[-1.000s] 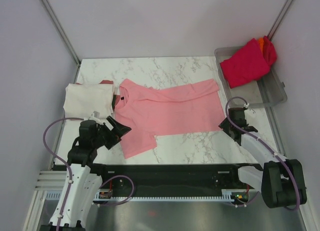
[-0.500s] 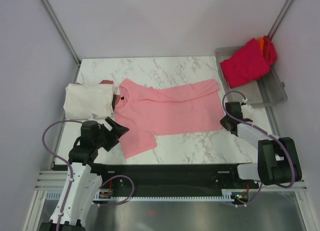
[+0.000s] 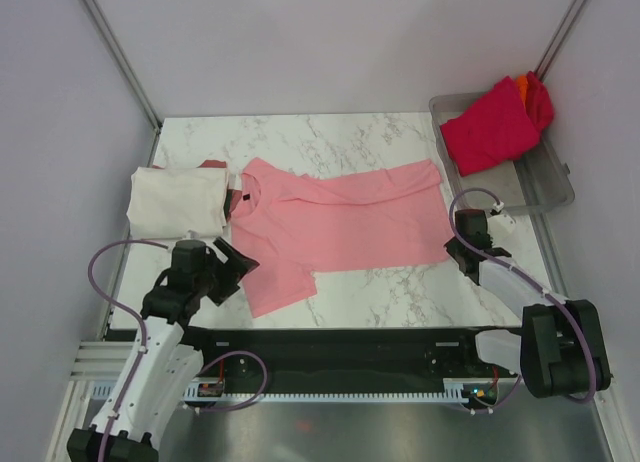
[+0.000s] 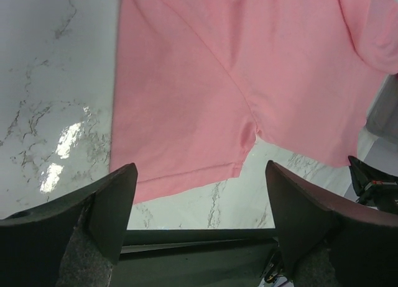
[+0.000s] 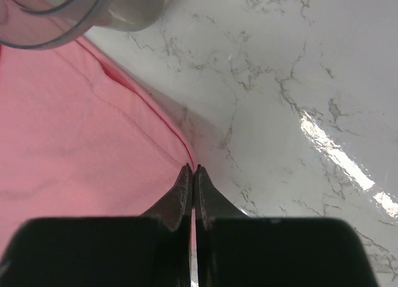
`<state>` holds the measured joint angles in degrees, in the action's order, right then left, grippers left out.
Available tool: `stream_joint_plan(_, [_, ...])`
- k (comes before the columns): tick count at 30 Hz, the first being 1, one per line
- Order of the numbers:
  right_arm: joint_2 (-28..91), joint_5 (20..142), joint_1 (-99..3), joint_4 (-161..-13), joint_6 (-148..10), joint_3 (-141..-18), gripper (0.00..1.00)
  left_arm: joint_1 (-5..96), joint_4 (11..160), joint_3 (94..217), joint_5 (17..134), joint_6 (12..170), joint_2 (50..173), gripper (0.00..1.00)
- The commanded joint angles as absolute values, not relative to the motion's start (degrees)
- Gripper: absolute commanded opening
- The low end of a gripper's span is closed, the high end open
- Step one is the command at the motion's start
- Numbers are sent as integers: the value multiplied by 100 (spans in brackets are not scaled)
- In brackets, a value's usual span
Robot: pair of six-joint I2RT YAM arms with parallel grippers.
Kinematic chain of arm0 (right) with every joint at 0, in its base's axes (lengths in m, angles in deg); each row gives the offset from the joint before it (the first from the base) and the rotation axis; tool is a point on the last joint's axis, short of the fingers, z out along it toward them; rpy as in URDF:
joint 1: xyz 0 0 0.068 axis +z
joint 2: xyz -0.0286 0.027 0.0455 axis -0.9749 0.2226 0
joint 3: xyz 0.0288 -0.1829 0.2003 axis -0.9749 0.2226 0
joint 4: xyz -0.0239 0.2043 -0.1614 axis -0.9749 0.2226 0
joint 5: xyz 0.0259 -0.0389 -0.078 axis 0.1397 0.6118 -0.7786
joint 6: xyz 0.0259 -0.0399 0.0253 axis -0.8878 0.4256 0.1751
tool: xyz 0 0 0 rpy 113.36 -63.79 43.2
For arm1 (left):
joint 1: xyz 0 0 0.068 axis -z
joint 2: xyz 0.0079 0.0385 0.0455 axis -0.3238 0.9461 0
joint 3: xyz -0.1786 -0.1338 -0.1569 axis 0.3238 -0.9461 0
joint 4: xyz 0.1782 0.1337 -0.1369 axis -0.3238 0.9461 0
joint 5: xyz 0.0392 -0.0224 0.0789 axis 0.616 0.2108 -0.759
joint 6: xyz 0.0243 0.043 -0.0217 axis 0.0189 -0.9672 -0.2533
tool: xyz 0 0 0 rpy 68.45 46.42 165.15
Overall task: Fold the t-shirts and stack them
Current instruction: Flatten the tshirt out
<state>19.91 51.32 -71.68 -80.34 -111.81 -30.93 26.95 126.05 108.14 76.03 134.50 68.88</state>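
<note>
Pink t-shirt: the pink t-shirt [image 3: 330, 227] lies spread flat at the centre of the desk [image 3: 330, 137], collar toward 9 o'clock, hem toward 3 o'clock, 1 sleeve reaching toward 7 o'clock.
Edges: the hem ends just beside the near-left corner of the tray [image 3: 545, 187]; the collar end touches the folded stack at 9 o'clock.
Open room: bare marble runs along 12 o'clock behind the shirt, and at 5 o'clock between the near sleeve and the hem.
Right pincer: the right pincer [image 5: 193, 173] is clenched tight on the hem's edge at 4 o'clock, both tips pressed together with the cloth edge running into them.
Left pincer: the left pincer [image 4: 199, 175] is released, spread wide over the near sleeve's edge at 7 o'clock, holding nothing.
Stack: a folded cream-white t-shirt [image 3: 178, 200] sits at 9 o'clock with a dark red t-shirt [image 3: 212, 165] peeking out at its far edge.
Tray contents: at 2 o'clock the grey tray holds a crimson t-shirt [image 3: 488, 127] draped over its far end and an orange t-shirt [image 3: 537, 94] showing behind it; its near half is bare.
</note>
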Motion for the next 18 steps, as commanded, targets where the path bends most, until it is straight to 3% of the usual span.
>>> stream_joint_plan(1, [1787, 4857, -7178, -8101, -11224, -3009, 0, 3030, 12644, 10736, 7045, 13985, 6996, 89])
stream_joint_plan(11, [1594, 4892, -7178, -8022, -11224, -3000, 0, 4305, 12899, 11042, 6263, 14275, 8419, 85])
stream_joint_plan(13, [1559, 4927, -7169, -8005, -11215, -3000, 0, 4655, 13039, 11078, 6149, 14468, 8648, 82])
stream_joint_plan(15, [1506, 4945, -7178, -7996, -11180, -2992, 0, 4903, 13179, 11079, 5973, 14626, 8684, 70])
stream_joint_plan(18, [1515, 4971, -7178, -8004, -11171, -3018, 0, 5106, 13356, 11070, 5876, 14732, 8710, 69])
